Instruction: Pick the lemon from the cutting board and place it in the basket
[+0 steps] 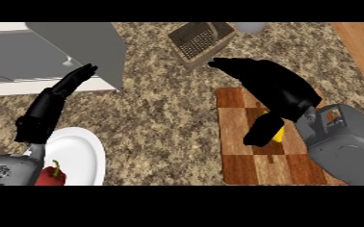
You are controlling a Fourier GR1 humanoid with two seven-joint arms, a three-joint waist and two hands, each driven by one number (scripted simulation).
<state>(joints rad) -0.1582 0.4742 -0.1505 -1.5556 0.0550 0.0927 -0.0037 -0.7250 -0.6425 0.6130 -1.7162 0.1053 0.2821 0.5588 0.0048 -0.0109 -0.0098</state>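
Fingers (235, 66) straight, thumb beside lemon (279, 134)

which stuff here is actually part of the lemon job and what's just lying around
Part of the job: lemon, cutting board, basket, right hand.

Lying about: white plate, red pepper, grey cup, resting left hand.

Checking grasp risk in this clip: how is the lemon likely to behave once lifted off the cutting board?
The lemon looks small and rounded, so it probably rolls on the flat cutting board if nudged. It likely stays stiff. The right hand mostly hides it, so its surface can't be judged.
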